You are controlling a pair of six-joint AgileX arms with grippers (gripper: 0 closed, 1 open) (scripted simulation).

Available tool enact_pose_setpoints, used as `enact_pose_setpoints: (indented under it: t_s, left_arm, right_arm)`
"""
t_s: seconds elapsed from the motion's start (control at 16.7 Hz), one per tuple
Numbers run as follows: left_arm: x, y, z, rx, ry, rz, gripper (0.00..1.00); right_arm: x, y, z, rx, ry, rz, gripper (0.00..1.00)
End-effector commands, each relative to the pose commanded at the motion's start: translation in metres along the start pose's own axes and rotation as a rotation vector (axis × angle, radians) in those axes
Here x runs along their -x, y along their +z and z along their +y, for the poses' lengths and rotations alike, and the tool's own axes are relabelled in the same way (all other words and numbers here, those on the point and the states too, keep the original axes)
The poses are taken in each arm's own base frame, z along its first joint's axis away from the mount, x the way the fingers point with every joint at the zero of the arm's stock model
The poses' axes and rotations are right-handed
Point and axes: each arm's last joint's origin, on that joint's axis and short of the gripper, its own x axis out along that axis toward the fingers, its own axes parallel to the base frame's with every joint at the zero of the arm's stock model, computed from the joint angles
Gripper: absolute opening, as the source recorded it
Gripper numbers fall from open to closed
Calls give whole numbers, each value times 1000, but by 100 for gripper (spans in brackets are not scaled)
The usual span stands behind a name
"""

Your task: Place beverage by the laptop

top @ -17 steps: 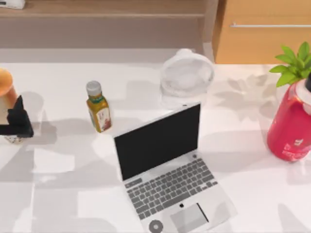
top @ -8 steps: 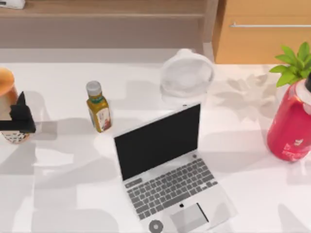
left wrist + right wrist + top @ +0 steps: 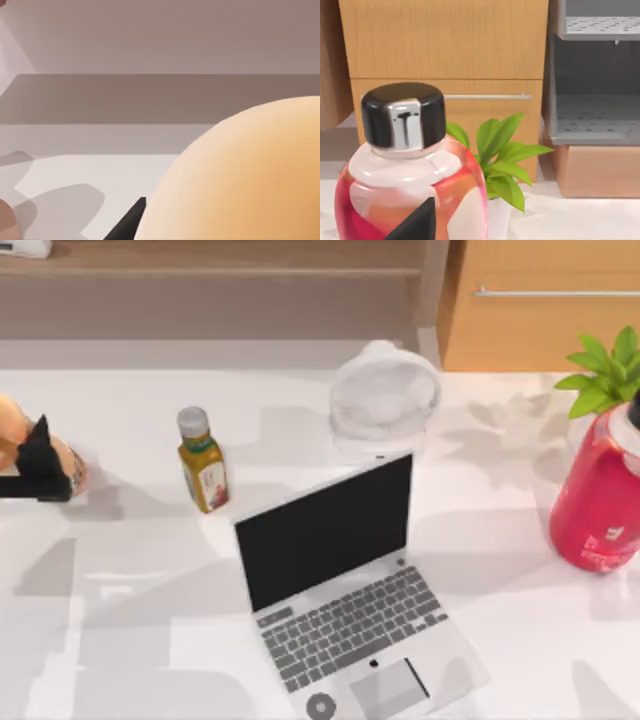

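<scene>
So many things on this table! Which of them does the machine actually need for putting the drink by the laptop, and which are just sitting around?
Needed for the job:
- the beverage, at the table's far left
- the left claw, closed on the beverage
- the laptop, open mid-table

Just sitting around:
- small yellow-green bottle
- white fan behind the laptop
- big red bottle at the right
- green plant

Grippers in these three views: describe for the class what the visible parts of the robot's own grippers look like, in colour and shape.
The left gripper is matte black, an angular block with a pointed finger rising from it. In the left wrist view a black wedge-shaped fingertip shows. In the right wrist view, a black triangular fingertip shows. No cables or markings are visible.
</scene>
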Motion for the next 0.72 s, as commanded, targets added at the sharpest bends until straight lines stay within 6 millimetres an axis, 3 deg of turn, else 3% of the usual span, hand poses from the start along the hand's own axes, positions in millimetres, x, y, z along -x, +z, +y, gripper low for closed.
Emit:
enact_pose_setpoints:
  t_s: [0.18,0.72]
  left_arm:
    - [0,0,0,0,0,0,2]
    - [-1,6,-2,-5,-6,-27,0]
  right_arm:
    - [0,0,0,0,0,0,100]
    - [0,0,0,0,0,0,100]
